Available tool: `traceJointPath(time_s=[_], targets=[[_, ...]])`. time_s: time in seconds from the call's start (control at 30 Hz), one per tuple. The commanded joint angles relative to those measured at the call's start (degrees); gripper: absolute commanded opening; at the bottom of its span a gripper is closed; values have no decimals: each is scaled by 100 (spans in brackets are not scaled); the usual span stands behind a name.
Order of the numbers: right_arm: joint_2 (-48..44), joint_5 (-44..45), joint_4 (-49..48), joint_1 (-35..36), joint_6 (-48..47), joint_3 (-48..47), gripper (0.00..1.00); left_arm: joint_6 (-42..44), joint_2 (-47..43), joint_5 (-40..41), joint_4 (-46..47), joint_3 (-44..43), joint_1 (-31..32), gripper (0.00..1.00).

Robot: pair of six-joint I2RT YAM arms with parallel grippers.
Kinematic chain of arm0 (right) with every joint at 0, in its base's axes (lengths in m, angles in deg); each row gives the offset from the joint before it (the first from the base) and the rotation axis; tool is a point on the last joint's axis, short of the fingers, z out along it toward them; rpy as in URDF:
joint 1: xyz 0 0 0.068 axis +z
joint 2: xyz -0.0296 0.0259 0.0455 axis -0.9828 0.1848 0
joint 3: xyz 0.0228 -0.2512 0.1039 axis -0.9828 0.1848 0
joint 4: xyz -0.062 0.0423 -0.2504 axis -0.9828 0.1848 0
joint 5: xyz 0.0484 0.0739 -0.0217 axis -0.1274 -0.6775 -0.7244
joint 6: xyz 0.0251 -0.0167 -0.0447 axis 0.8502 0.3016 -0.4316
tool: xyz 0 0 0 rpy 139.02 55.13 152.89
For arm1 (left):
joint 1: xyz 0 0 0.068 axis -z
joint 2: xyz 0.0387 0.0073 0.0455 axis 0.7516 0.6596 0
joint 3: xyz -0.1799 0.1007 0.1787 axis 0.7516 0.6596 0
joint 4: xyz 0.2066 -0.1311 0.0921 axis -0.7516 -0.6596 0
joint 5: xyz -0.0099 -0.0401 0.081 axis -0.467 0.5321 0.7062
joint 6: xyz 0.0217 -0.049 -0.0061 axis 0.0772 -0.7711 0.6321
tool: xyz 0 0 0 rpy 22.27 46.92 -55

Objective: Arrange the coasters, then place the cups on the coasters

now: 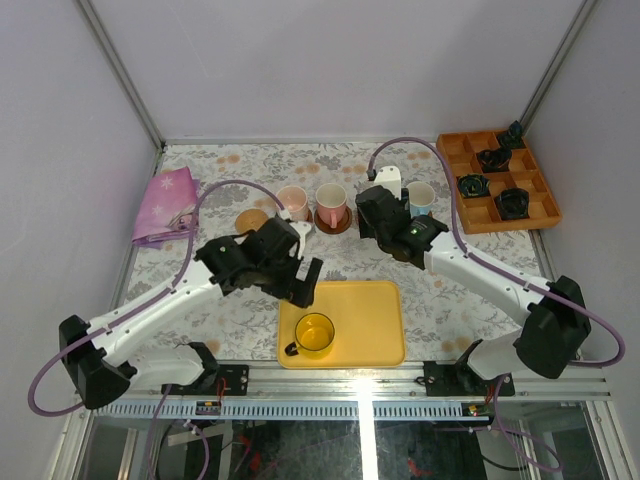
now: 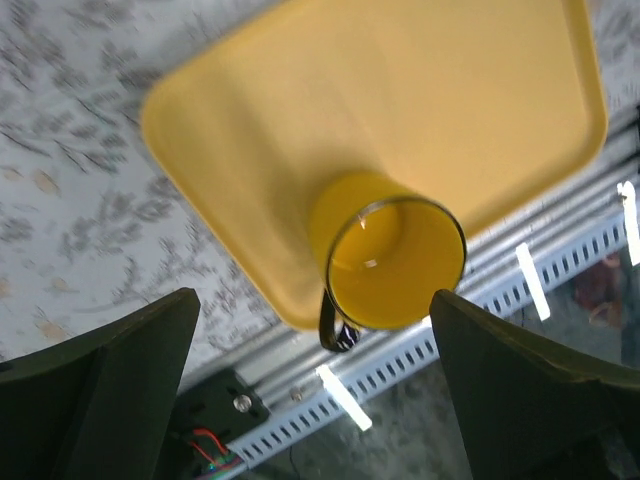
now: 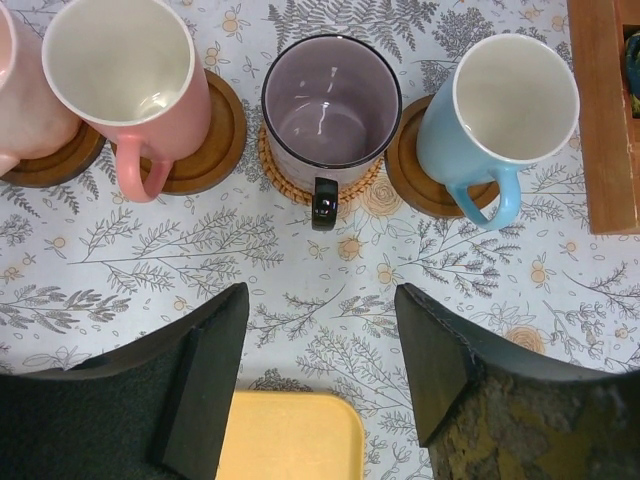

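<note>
Hovering left tool (image 2: 312, 297) wide near yellow cup (image 2: 395, 262), right tool (image 3: 320, 295) parted, empty, pale pink cup (image 3: 14, 100) cut off.

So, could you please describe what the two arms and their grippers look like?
The left arm and right arm have white links with chunky black joint housings, and a lilac cable loops along each. The left gripper and right gripper are black, with broad, wedge-shaped matte fingers.

Two white arms (image 1: 150, 312) — black joints and wrists, looping purple cables (image 1: 235, 183).
</note>
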Motion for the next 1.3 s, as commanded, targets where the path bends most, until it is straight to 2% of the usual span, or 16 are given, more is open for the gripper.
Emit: traceJointPath(time_s=[0.0, 0.1, 0.3, 0.6, 1.1, 1.17, 1.27], targets=[[-277, 225, 52, -48, 127, -78, 68, -741, -241, 19, -546, 238, 610, 100], [-329, 262, 79, -46, 138, -60, 79, -1115, -352, 92, -544, 451, 1028, 100], [-467, 309, 78, -45, 185, 117, 95, -1961, -672, 260, -492, 923, 1712, 100], [-886, 309, 63, -46, 406, 400, 97, -2598, -842, 928, 104, 1833, 2258, 100], [-987, 321, 204, -52, 516, 454, 97, -2082, -487, 1208, 1085, 2195, 2322, 91], [-970, 306, 195, -48, 520, 446, 97, -2029, -494, 1201, 1175, 2256, 2320, 83], [-950, 281, 194, -45, 516, 444, 97, -1926, -554, 1320, 1360, 2338, 2322, 47]])
